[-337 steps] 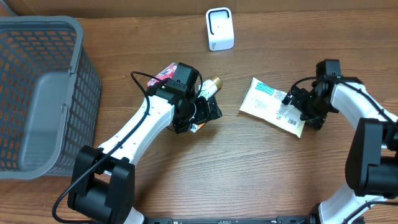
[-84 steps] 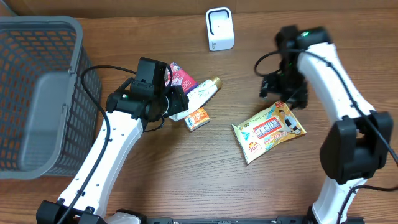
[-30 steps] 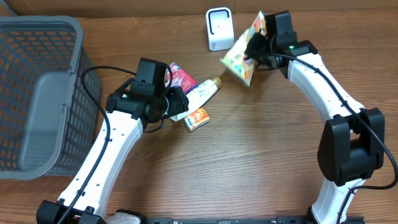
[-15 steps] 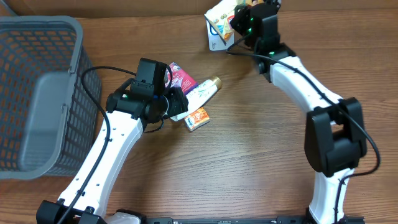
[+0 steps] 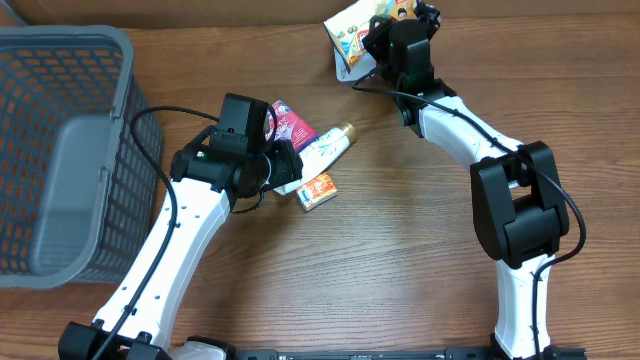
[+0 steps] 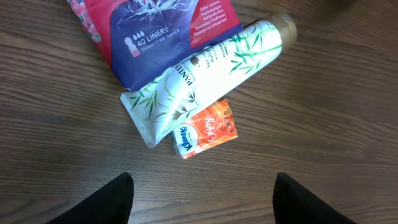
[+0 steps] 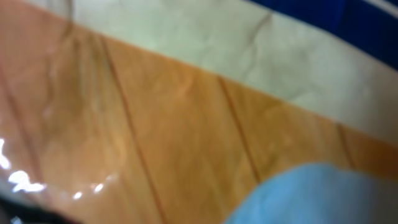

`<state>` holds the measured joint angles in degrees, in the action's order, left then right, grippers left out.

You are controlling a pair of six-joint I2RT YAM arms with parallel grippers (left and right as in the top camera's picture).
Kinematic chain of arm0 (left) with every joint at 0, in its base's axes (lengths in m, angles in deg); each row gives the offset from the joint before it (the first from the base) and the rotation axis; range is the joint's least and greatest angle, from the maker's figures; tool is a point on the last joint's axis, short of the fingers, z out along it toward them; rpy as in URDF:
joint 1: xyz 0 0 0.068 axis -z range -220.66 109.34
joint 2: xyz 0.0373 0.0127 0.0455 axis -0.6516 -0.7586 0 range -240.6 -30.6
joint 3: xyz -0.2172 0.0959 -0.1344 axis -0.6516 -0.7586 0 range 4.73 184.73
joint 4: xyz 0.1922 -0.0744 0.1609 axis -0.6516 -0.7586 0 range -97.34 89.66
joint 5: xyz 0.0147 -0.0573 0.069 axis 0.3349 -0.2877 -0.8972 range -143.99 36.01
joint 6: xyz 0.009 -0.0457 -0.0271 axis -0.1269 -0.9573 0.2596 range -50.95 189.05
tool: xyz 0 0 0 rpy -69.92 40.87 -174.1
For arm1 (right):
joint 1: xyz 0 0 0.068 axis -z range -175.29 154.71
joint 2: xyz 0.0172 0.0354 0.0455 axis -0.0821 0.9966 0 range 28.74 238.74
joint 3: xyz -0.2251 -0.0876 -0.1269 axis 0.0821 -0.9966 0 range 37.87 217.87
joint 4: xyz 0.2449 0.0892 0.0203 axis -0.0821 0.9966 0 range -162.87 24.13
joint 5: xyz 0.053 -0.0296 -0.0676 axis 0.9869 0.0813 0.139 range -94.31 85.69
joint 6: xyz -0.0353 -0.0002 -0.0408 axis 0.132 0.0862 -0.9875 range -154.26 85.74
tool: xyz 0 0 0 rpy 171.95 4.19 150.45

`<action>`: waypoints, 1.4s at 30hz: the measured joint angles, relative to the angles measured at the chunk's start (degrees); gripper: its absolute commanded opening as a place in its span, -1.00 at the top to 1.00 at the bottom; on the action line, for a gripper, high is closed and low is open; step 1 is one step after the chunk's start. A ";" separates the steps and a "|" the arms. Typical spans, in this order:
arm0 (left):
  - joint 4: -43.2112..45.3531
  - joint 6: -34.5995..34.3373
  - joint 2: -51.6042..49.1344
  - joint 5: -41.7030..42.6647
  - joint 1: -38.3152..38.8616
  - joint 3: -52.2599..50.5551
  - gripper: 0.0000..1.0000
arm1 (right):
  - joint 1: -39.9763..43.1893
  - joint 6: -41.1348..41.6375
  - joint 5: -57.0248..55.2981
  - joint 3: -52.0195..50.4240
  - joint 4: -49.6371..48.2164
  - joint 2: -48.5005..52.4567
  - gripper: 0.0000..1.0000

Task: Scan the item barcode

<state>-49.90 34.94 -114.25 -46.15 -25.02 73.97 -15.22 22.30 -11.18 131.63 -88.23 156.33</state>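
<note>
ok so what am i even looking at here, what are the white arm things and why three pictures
Two white robot arms sit at a wooden table. One picture looks down from above; the other two come from cameras on each wrist. The right claw is shut on a yellow snack packet, holding it up over a small white scanner that the packet mostly hides; its wrist picture is just a blur of the packet. The left claw hangs open above a shampoo tube, a small orange tissue pack and a red-and-blue liner pack. A grey basket stands at the left.
</note>
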 measured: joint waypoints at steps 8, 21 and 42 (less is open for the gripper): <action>0.02 0.00 0.00 0.00 0.00 0.00 -0.28 | 0.00 -1.92 -0.55 0.90 0.00 0.02 0.92; 0.07 0.00 0.00 0.00 0.00 0.00 -0.29 | 0.00 -20.52 -8.07 1.99 1.79 0.09 0.92; 0.20 -0.02 -0.02 0.00 0.00 0.00 -0.29 | 18.91 -20.92 -6.62 2.34 31.12 -18.78 0.93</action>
<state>-49.70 34.92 -114.28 -46.15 -25.02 73.97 3.69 1.38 -17.80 133.97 -57.10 137.55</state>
